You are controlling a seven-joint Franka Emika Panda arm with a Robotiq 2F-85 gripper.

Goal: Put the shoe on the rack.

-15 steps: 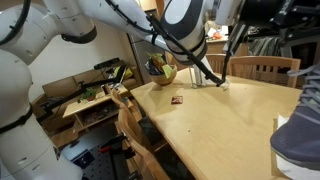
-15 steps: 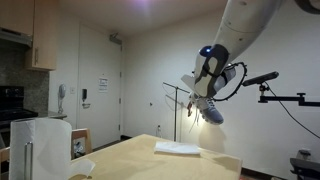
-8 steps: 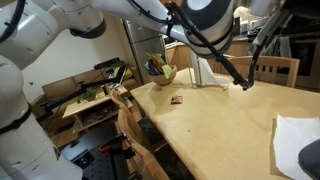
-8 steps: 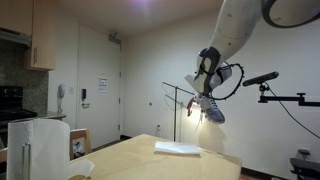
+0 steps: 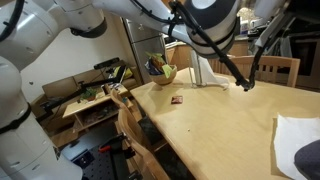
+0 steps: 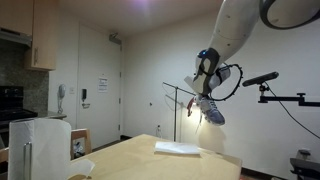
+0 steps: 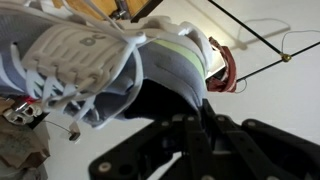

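The grey-lavender shoe (image 6: 211, 109) with white laces hangs in the air above the far end of the wooden table (image 6: 150, 160), toe tilted down. My gripper (image 6: 205, 82) is shut on its upper edge. In the wrist view the shoe (image 7: 90, 55) fills the upper left, and the gripper (image 7: 200, 108) pinches its collar. In an exterior view only part of the shoe (image 5: 308, 156) shows at the bottom right edge. A thin dark wire rack (image 6: 180, 98) stands just behind the shoe. Its rods (image 7: 250, 32) also show in the wrist view.
A white cloth (image 6: 178, 148) lies on the table under the shoe and also shows in an exterior view (image 5: 292, 130). A bowl (image 5: 161, 72) and a small dark item (image 5: 177, 100) sit on the table. Wooden chairs (image 5: 272, 68) stand around it. A camera boom (image 6: 262, 78) is nearby.
The arm has swung, and the shoe has slid lower and further out of one exterior view. It has shifted slightly sideways and down in the other. Little has changed in the last half second.
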